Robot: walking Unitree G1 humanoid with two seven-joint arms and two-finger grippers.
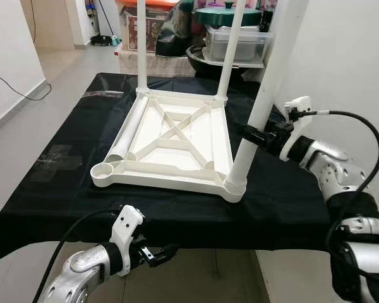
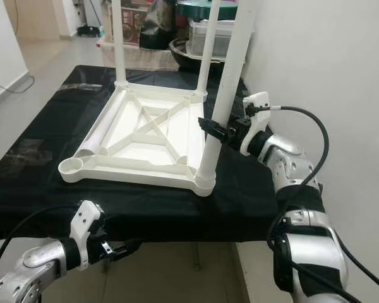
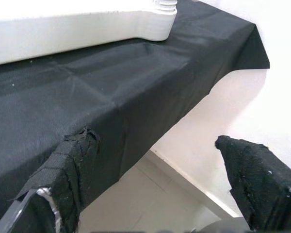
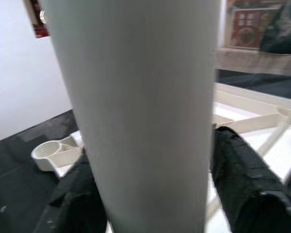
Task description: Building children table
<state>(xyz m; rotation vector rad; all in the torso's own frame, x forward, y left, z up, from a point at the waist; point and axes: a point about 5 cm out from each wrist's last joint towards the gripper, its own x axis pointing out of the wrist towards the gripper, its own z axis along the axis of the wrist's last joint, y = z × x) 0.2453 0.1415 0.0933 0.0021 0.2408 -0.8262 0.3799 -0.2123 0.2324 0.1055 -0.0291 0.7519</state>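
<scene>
A white children's table top [image 1: 177,136] lies upside down on a black-clothed table [image 1: 63,189]. Two white legs [image 1: 141,44] stand in its far corners. A third leg [image 1: 265,88] stands upright in the near right corner socket, and my right gripper [image 1: 249,134] is shut around it a little above the socket; the right wrist view has the leg [image 4: 145,111] pressed between both fingers [image 4: 247,179]. A loose leg [image 1: 129,136] lies inside the top along its left side. The near left socket [image 1: 104,170] is empty. My left gripper [image 1: 167,252] hangs open below the table's front edge.
A white wall [image 1: 347,57] rises close on the right. Plastic boxes and bowls [image 1: 237,38] crowd the space behind the table. Grey floor [image 1: 25,132] and a black cable lie to the left. Tape patches [image 1: 54,158] mark the cloth at the left.
</scene>
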